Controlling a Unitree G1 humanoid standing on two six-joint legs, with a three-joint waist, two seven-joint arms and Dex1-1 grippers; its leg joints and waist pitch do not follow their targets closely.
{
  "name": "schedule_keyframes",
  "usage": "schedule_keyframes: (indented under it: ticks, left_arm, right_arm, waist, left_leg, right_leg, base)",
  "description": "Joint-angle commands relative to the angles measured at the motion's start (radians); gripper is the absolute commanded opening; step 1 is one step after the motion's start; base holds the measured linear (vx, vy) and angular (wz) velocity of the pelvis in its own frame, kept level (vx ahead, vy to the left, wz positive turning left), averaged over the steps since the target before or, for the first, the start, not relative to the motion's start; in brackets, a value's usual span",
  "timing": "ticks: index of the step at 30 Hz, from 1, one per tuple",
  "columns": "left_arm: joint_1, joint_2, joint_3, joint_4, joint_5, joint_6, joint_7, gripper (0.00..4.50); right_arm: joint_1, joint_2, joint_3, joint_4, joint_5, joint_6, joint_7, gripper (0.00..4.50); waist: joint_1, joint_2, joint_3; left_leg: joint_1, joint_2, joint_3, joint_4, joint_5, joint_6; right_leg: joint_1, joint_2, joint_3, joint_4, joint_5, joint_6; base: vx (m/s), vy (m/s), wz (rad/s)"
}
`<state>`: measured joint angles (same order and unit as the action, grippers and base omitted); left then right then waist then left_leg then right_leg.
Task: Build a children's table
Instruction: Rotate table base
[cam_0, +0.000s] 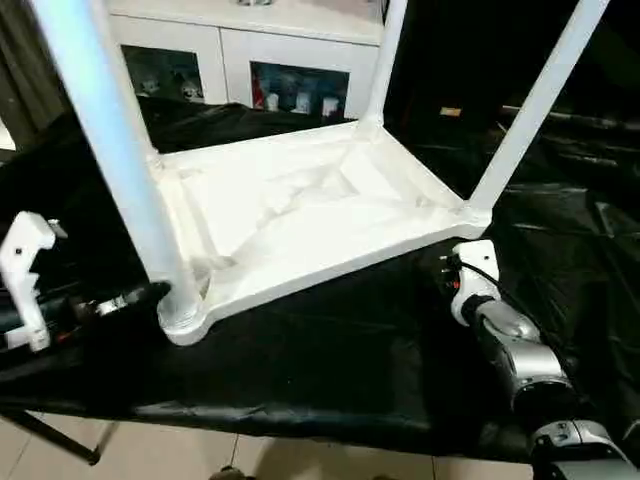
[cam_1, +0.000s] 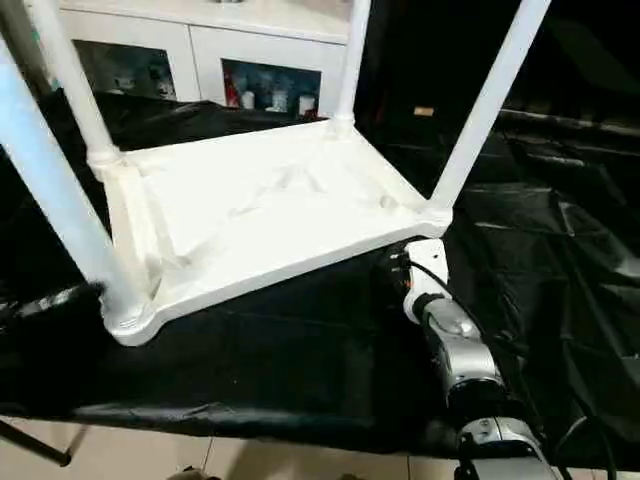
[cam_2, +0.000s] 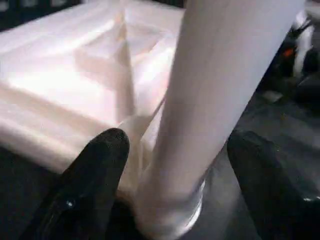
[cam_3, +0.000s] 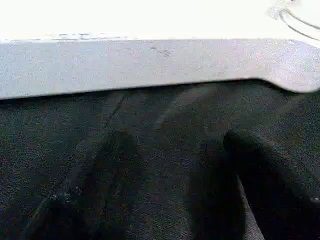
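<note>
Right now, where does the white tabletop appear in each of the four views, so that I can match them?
Left eye view: tabletop upside down at the centre, legs rising from its corners.
Right eye view: tabletop at the centre, slightly further left.
Left wrist view: tabletop ribbed underside, behind the near leg.
Right wrist view: tabletop edge, a white band.
Shared landmark: the black sheet under it.

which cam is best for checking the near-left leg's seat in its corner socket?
Left wrist view: the near-left leg enters its corner socket close up, between the left gripper's open fingers. Both eye views show that leg's lower part and socket from farther off. Right wrist view shows the tabletop's edge, not that leg.
</note>
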<state>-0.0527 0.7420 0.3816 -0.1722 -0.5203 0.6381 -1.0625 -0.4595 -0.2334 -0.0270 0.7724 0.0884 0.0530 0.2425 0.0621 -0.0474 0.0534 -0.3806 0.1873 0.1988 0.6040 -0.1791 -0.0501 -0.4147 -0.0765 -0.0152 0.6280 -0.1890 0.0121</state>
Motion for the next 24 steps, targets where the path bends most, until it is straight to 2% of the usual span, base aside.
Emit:
schedule_keyframes:
  ticks: [1, 3, 6, 8, 12, 15, 16, 18, 19, 21, 23, 24]
  left_arm:
    - [-0.020, -0.014, -0.033, -0.020, -0.028, 0.002, 0.003, 3.64]
    - [-0.057, -0.061, -0.079, -0.058, -0.076, 0.042, 0.006, 3.64]
    - [-0.078, -0.091, -0.132, -0.076, -0.082, 0.050, 0.008, 3.64]
    - [-0.106, -0.127, -0.203, -0.099, -0.084, 0.055, 0.004, 3.64]
    - [-0.131, -0.155, -0.245, -0.118, -0.099, 0.068, 0.001, 3.64]
    - [-0.171, -0.199, -0.305, -0.146, -0.127, 0.092, 0.006, 3.64]
    - [-0.177, -0.203, -0.316, -0.149, -0.133, 0.097, 0.006, 3.64]
    - [-0.203, -0.238, -0.356, -0.144, -0.127, 0.094, 0.016, 3.64]
    - [-0.236, -0.282, -0.406, -0.126, -0.107, 0.083, 0.031, 3.64]
    - [-0.272, -0.332, -0.456, -0.089, -0.071, 0.057, 0.049, 3.64]
    - [-0.296, -0.366, -0.483, -0.062, -0.055, 0.044, 0.065, 3.64]
    - [-0.321, -0.397, -0.507, -0.038, -0.049, 0.036, 0.074, 3.64]
  right_arm:
    - [0.006, 0.009, 0.019, -0.014, -0.014, 0.020, 0.001, 3.84]
    - [-0.007, 0.023, 0.034, -0.005, -0.027, 0.020, 0.002, 3.84]
    - [-0.021, 0.033, 0.042, 0.006, -0.031, 0.019, 0.004, 3.84]
    - [-0.042, 0.045, 0.055, 0.028, -0.041, 0.014, 0.011, 3.84]
    - [-0.055, 0.053, 0.062, 0.038, -0.045, 0.015, 0.022, 3.84]
    - [-0.069, 0.061, 0.071, 0.045, -0.054, 0.016, 0.039, 3.84]
    - [-0.072, 0.062, 0.070, 0.047, -0.055, 0.016, 0.039, 3.84]
    - [-0.082, 0.067, 0.074, 0.053, -0.056, 0.014, 0.048, 3.84]
    - [-0.094, 0.074, 0.080, 0.061, -0.056, 0.011, 0.062, 3.84]
    - [-0.101, 0.083, 0.090, 0.064, -0.054, 0.007, 0.087, 3.84]
    - [-0.102, 0.090, 0.099, 0.062, -0.056, 0.006, 0.110, 3.84]
    - [-0.101, 0.100, 0.106, 0.055, -0.053, 0.005, 0.138, 3.84]
  waist:
    - [0.001, 0.026, -0.058]
    - [-0.001, 0.026, -0.059]
    - [0.001, 0.024, -0.060]
    - [-0.002, 0.024, -0.060]
    - [-0.002, 0.018, -0.061]
    - [-0.001, 0.020, -0.061]
    - [-0.001, 0.017, -0.061]
    - [-0.002, 0.013, -0.060]
    - [0.000, 0.011, -0.061]
    - [0.001, 0.011, -0.059]
    - [0.002, 0.009, -0.062]
    - [-0.003, 0.006, -0.063]
  left_leg:
    - [0.027, 0.028, -0.018, -0.086, -0.329, -0.059]
    - [0.027, 0.027, -0.017, -0.085, -0.324, -0.059]
    - [0.027, 0.027, -0.016, -0.084, -0.310, -0.060]
    - [0.026, 0.028, -0.016, -0.083, -0.302, -0.057]
    - [0.023, 0.027, -0.014, -0.080, -0.279, -0.054]
    - [0.025, 0.028, -0.014, -0.080, -0.271, -0.057]
    - [0.025, 0.028, -0.014, -0.080, -0.273, -0.057]
    - [0.023, 0.027, -0.013, -0.080, -0.280, -0.054]
    - [0.025, 0.029, -0.013, -0.079, -0.280, -0.055]
    - [0.023, 0.029, -0.013, -0.079, -0.279, -0.054]
    - [0.020, 0.029, -0.015, -0.078, -0.272, -0.055]
    - [0.013, 0.027, -0.017, -0.079, -0.257, -0.051]
  right_leg:
    - [0.030, -0.037, 0.026, -0.071, -0.191, -0.194]
    - [0.031, -0.037, 0.026, -0.070, -0.185, -0.194]
    - [0.033, -0.036, 0.026, -0.068, -0.170, -0.197]
    - [0.035, -0.037, 0.026, -0.068, -0.166, -0.197]
    - [0.038, -0.037, 0.027, -0.067, -0.160, -0.195]
    - [0.038, -0.034, 0.026, -0.066, -0.149, -0.195]
    - [0.038, -0.035, 0.026, -0.065, -0.149, -0.197]
    - [0.038, -0.035, 0.027, -0.068, -0.173, -0.192]
    - [0.038, -0.038, 0.027, -0.070, -0.188, -0.186]
    - [0.038, -0.038, 0.028, -0.074, -0.199, -0.181]
    - [0.042, -0.041, 0.028, -0.072, -0.197, -0.174]
    - [0.048, -0.041, 0.027, -0.070, -0.186, -0.172]
  base:
    - [0.000, 0.000, 0.00]
    - [0.000, 0.000, 0.00]
    - [0.000, 0.000, 0.00]
    - [0.000, 0.000, 0.00]
    - [0.000, 0.000, 0.00]
    - [0.000, 0.000, 0.00]
    - [0.000, 0.000, 0.00]
    - [0.000, 0.000, 0.00]
    - [0.000, 0.000, 0.00]
    - [0.000, 0.000, 0.00]
    - [0.000, 0.000, 0.00]
    - [0.000, 0.000, 0.00]
